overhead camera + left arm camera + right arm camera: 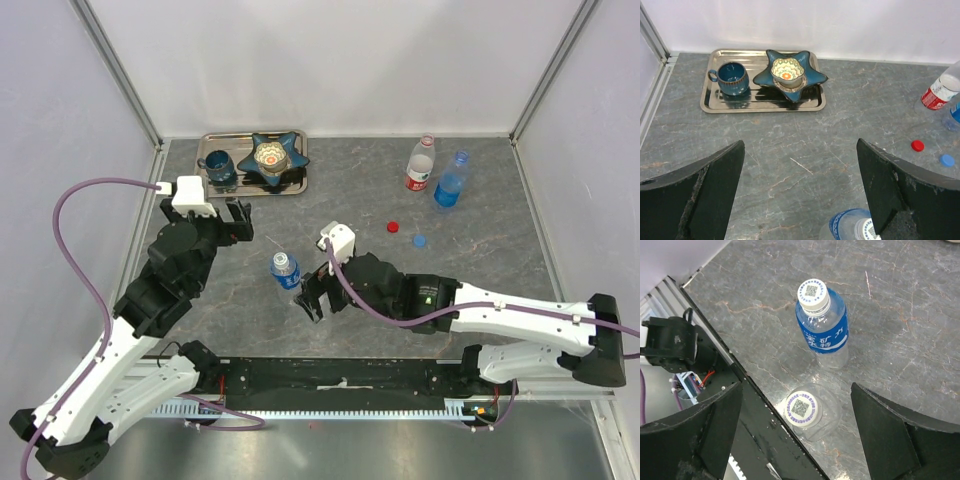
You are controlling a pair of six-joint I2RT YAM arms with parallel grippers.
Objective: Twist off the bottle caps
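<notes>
A blue-labelled bottle point(285, 270) stands upright mid-table with its white cap point(812, 292) on. My right gripper point(797, 427) hangs open just near of it, above a plain bottle whose white cap point(802, 408) shows between the spread fingers, untouched. In the top view that gripper point(311, 297) hides the plain bottle. My left gripper point(243, 224) is open and empty, left of the blue-labelled bottle point(852, 227). A loose red cap point(393, 226) and a loose blue cap point(419, 240) lie on the table. A red-labelled bottle point(422, 163) and a blue-tinted bottle point(452, 180) stand at the back right without caps.
A metal tray point(300, 187) at the back left holds a dark blue mug point(220, 168) and a blue star-shaped dish point(272, 155). The black base rail point(755, 415) runs close beside the plain bottle. Frame posts and white walls bound the table.
</notes>
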